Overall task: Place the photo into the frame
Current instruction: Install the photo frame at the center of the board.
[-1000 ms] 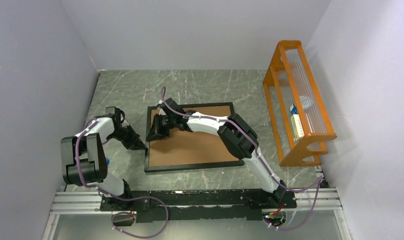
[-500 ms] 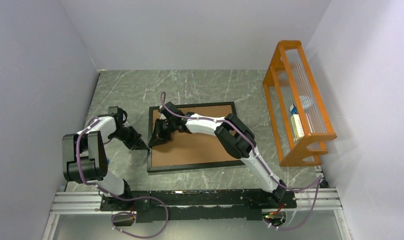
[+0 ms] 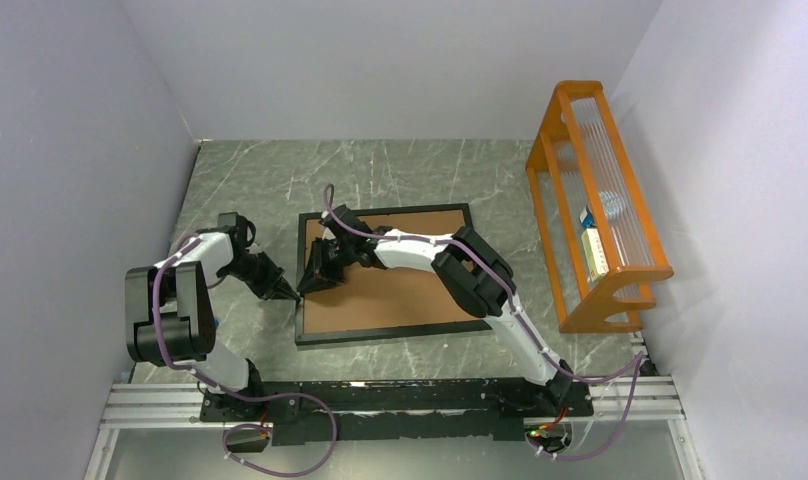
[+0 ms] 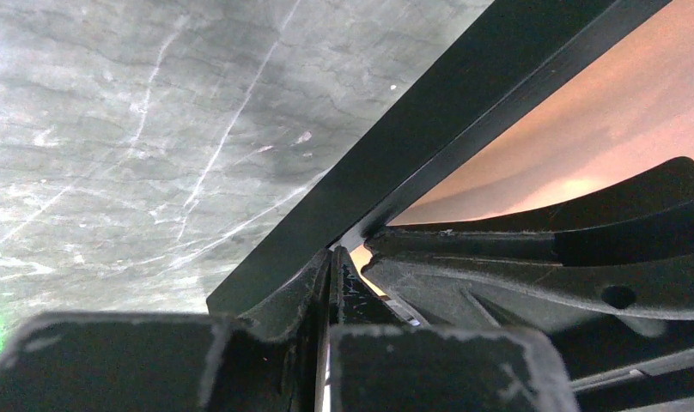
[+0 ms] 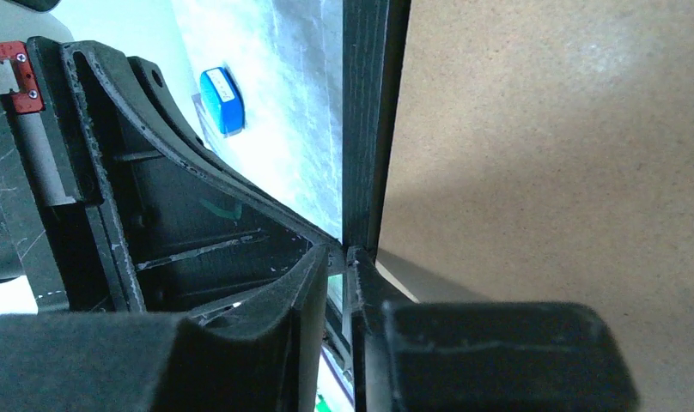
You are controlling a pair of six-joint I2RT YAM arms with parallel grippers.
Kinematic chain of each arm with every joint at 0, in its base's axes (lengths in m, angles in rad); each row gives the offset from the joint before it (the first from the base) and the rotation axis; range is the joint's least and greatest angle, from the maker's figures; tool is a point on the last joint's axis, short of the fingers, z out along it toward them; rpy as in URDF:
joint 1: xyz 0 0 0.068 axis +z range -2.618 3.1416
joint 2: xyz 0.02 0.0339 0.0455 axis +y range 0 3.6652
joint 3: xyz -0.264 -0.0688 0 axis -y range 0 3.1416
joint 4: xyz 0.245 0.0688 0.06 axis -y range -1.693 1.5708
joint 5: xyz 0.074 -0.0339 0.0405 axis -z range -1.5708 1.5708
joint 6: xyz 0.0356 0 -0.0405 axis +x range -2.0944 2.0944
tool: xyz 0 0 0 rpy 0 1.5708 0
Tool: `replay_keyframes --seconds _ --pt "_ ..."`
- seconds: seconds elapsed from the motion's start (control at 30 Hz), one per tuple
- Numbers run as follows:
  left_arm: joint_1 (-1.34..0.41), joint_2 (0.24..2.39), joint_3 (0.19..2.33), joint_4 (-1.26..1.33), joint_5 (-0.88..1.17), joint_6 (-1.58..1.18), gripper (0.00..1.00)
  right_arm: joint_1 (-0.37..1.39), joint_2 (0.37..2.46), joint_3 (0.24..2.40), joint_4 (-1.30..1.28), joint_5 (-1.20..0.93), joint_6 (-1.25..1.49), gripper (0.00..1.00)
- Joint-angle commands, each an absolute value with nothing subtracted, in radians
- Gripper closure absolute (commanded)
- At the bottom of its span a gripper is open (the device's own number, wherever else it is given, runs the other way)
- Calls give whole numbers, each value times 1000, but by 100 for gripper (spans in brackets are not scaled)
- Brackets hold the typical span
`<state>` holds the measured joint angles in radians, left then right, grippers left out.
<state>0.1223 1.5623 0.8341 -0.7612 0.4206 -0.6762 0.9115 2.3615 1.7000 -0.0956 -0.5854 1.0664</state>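
On the desk (image 3: 410, 170): the frame (image 3: 390, 334) lies flat, a brown backing board (image 3: 405, 290) filling it; we see no photo.
Left tool (image 3: 288, 294): pressed together, tip against the frame's left rail from outside.
Right tool (image 3: 316, 279): nearly together at that rail's inner side; whether it pinches anything we cannot tell.
Risk: we judge a prying tip may slip and shove the frame or bend the board.
Writing: none we can read, even in the orange rack (image 3: 620, 290).

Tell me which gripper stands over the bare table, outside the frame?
The left gripper: it points at the left rail of the frame from the marble table, whereas the right gripper reaches in over the brown backing board.
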Motion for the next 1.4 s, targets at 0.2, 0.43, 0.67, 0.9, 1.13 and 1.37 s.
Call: replay_keyframes --seconds 0.2,0.43,0.67,0.9,1.13,1.37 --pt "98 1611 784 -762 270 -668 93 876 2372 1580 -254 -415 1007 63" --pt "98 1616 787 -767 264 -668 93 861 2374 1525 -268 -384 1012 57" --pt "98 1613 788 -766 268 -668 93 859 2383 1500 -308 -354 1004 55" --pt "97 1561 775 -734 330 -659 90 855 2388 1470 -354 -310 950 55" --pt "97 1417 723 -633 452 -636 71 853 2365 1420 -352 -261 896 55" --pt "76 1351 642 -540 562 -639 54 853 2374 1440 -352 -274 894 57"
